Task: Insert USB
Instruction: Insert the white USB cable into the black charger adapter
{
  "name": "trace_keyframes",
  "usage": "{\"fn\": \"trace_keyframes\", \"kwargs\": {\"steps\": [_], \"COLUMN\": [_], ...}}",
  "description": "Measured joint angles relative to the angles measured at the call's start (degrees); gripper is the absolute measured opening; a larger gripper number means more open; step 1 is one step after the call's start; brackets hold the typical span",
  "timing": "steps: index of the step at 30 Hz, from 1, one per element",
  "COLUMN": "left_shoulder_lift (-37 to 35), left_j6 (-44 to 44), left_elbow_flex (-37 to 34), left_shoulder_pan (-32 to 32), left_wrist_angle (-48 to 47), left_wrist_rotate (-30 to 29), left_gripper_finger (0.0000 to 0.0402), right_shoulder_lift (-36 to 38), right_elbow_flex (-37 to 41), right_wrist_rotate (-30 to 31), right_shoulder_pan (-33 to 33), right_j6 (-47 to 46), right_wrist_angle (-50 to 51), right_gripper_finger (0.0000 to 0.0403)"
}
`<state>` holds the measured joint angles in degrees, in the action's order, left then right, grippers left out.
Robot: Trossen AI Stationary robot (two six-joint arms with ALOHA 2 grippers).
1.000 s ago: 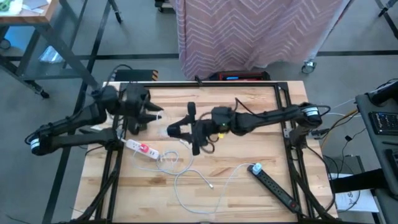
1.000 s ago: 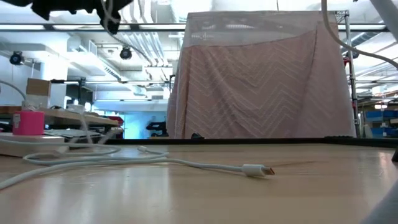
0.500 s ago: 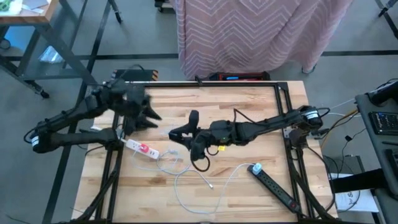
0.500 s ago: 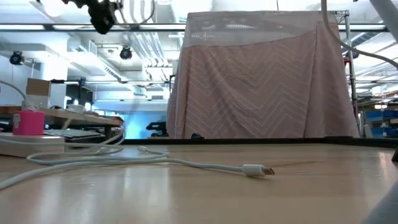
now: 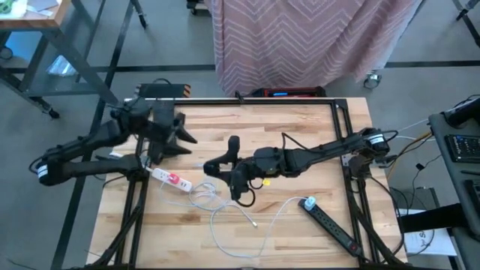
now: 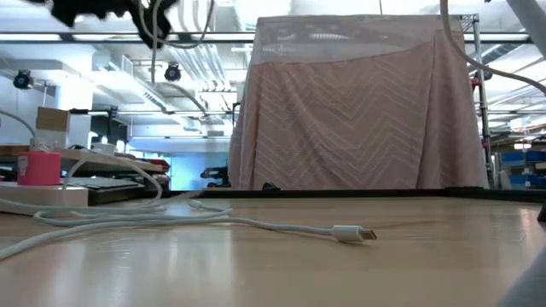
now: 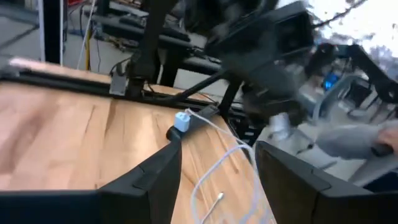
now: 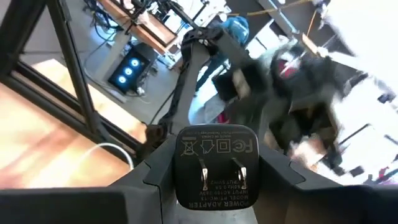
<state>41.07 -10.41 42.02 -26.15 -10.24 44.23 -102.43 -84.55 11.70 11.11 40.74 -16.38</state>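
Observation:
My right gripper (image 5: 215, 166) hangs over the table's middle, shut on a black power adapter (image 8: 214, 149) whose two prongs face back toward the wrist. My left gripper (image 7: 217, 149) stands open and level just left of it (image 5: 182, 141), with nothing between its fingers. A white cable (image 5: 217, 206) lies in loops on the wood, and its free USB connector (image 6: 354, 232) rests flat on the tabletop. At the left in the low view, part of the cable (image 6: 153, 85) rises off the table. What it joins above is hidden. My right gripper pinches the adapter's two opposite side walls (image 8: 177, 168) between its fingers (image 8: 146, 183). The fingers come level from the table's right side. The adapter is lifted clear of the table, prong face toward the wrist; its far face is hidden.
A white power strip (image 5: 171, 178) with a pink plug (image 6: 38, 166) lies at the left. A black power strip (image 5: 334, 225) with a light-blue plug (image 5: 307, 202) lies near the right front. A draped pink cloth (image 6: 358, 111) stands beyond the far edge.
My right gripper has swung a little toward the table's near edge with the adapter still in its hold. At the left, a loop of the white cable has risen off the table. The free USB connector has stayed where it lay.

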Motion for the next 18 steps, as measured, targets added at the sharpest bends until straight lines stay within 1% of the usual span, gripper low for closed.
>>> {"fn": "trace_keyframes", "kwargs": {"steps": [2,4,6,8,12,15,18], "left_shoulder_lift": [0.5,0.8,1.1,1.9,2.9,3.6,3.9], "left_j6": [-2.3,-3.9,-5.3,-7.2,-10.5,-11.1,-11.1], "left_elbow_flex": [-3.8,-6.3,-7.8,-8.5,-8.8,-8.1,-7.3], "left_shoulder_pan": [0.0,0.0,0.0,0.0,0.0,0.0,0.0], "left_wrist_angle": [5.6,11.6,16.5,19.3,22.3,22.3,22.2], "left_wrist_rotate": [0.7,3.7,6.5,7.6,9.3,9.4,9.3], "left_gripper_finger": [0.0193,0.0192,0.0189,0.0184,0.0171,0.0161,0.0153], "right_shoulder_lift": [0.0,0.0,0.0,0.0,0.0,0.0,0.0], "right_elbow_flex": [-0.3,-0.6,-0.6,-0.6,-0.6,-0.6,-0.6], "right_wrist_rotate": [0.3,1.7,2.3,2.4,2.8,4.9,5.4], "right_shoulder_pan": [0.0,0.0,0.0,-0.1,-0.3,-0.4,-0.4], "right_j6": [2.4,3.9,5.4,6.6,7.6,7.0,7.9], "right_wrist_angle": [0.0,-0.2,-0.2,-0.1,0.1,0.5,1.0], "right_gripper_finger": [0.013,0.013,0.013,0.013,0.013,0.013,0.013]}}
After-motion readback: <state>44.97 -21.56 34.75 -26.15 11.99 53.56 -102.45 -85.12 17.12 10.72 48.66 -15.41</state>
